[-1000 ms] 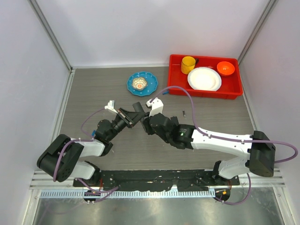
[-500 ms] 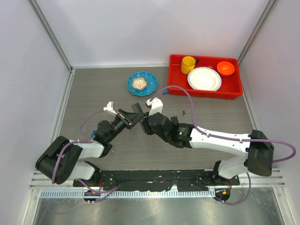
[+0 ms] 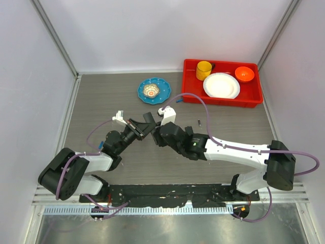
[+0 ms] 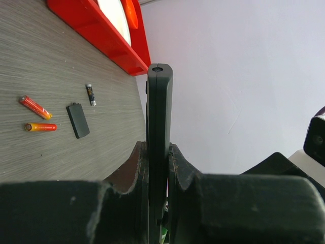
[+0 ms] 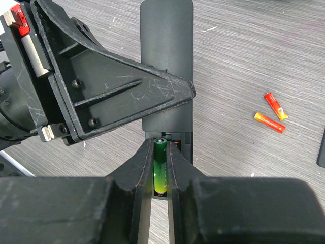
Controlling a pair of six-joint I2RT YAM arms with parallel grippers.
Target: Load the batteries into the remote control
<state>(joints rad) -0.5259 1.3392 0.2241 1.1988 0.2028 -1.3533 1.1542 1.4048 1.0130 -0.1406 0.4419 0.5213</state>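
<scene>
Right wrist: my right end effector (image 5: 161,152) is pinching a green battery (image 5: 160,170) at the remote control (image 5: 166,40), which my left end effector (image 4: 159,152) is clamping.

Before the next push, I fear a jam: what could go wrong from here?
The green battery in the right tool sits in the open bay of the remote control; pressed askew, it might jam or pop out. The left tool clamps the remote at one spot only, so pushing could pivot it.
</scene>
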